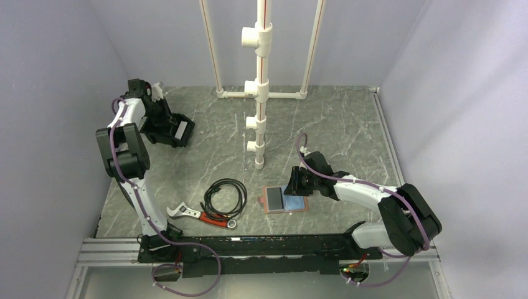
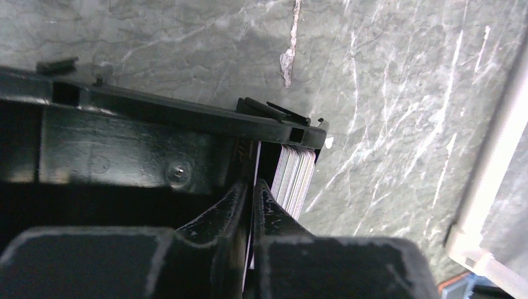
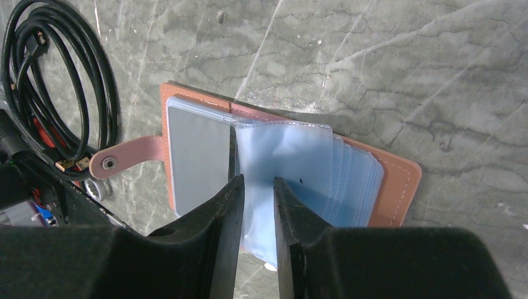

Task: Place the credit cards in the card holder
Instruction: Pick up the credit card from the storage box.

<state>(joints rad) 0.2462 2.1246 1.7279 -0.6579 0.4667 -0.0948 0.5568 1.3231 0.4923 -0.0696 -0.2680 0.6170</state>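
Task looks early: one grey card sits in the sleeve on the snap-tab half of the card holder, which lies spread open on the table near the front, just right of the coiled cable; the other credit cards stand on edge as a stack in an end slot of the black bin at far left, well apart from the holder; so approx. one in, several left, exact count unreadable. Left arm reaches back & out to the bin, wrist tipped down into it; left gripper is pressed together on a single card, thin white edge showing btw. the fingers, just beside the stack. Right arm lies low across the front, wrist angled down over the holder; right gripper has its jaws a narrow gap apart, tips over the pale-blue plastic sleeves, nothing clearly pinched; whether they touch the sleeves I can't tell. Next, by my reading: lift that card out, carry it over, slide it into a free sleeve.
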